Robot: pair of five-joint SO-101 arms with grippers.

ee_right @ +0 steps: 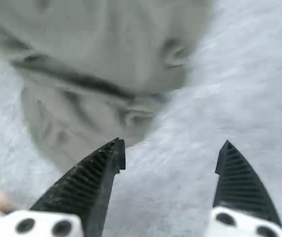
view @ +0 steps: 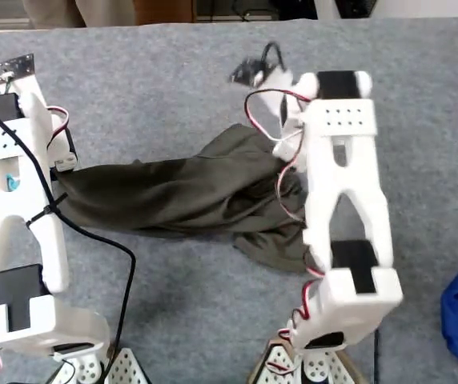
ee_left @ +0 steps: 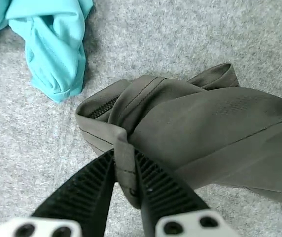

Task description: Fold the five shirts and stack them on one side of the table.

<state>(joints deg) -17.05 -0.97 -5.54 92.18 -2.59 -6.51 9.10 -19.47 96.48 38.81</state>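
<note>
while clamped on olive shirt hem, left hand; right hand apart, just beside.

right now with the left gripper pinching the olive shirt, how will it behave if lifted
Probably floppy: the olive shirt lies creased and bunched, so it would likely drape from the left gripper. Likely light: the fabric looks thin at the pinched hem.

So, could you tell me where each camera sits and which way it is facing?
High view: fixed above the table, looking down; left arm and right arm show, the olive shirt between them.
Left wrist view: on the left arm's wrist, looking down past the left gripper, shut on the shirt's hem; teal shirt beyond.
Right wrist view: on the right arm's wrist, looking down past the open right gripper at the table.
All three share the olive shirt.
</note>
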